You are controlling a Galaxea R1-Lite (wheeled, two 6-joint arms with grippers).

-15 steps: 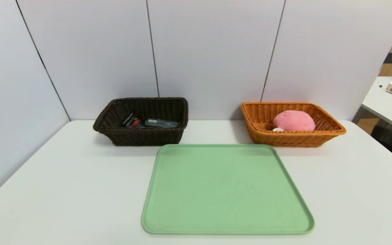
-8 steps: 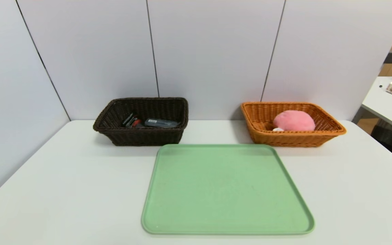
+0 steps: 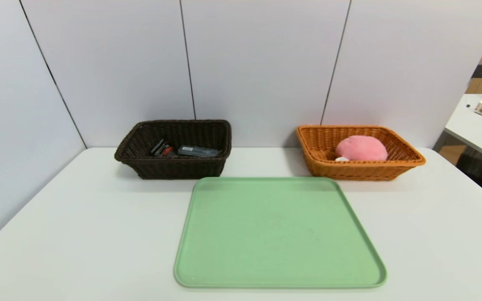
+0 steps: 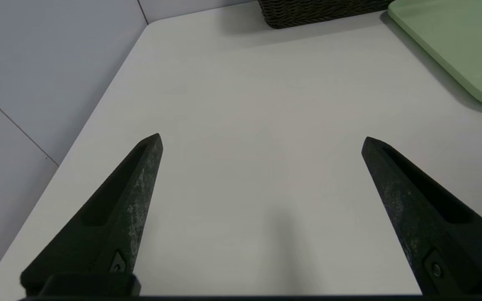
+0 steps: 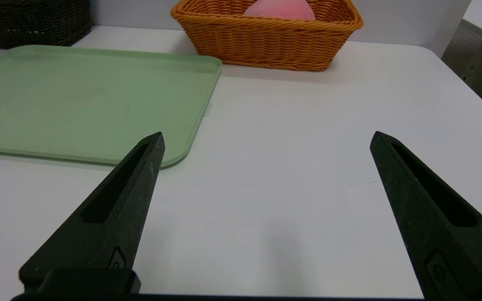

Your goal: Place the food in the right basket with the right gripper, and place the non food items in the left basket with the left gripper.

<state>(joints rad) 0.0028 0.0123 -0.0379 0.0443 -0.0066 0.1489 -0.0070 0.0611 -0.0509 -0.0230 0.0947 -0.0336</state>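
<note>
- now the left gripper (image 4: 262, 138) hangs spread wide over bare table (image 3: 78, 234), gripping nothing.
- right gripper (image 5: 266, 136) likewise spread, beside the green tray (image 3: 278, 234).
- pink plush food (image 3: 361, 149) lies in the orange basket (image 3: 408, 161); dark items (image 3: 186, 150) in the brown basket (image 3: 174, 169).

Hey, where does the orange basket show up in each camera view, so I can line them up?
Head view: orange basket stands at the table's back right, behind the green tray.
Left wrist view: not in it.
Right wrist view: basket near the top, beyond the tray.
Shared landmark: the green tray, in all three views.
</note>
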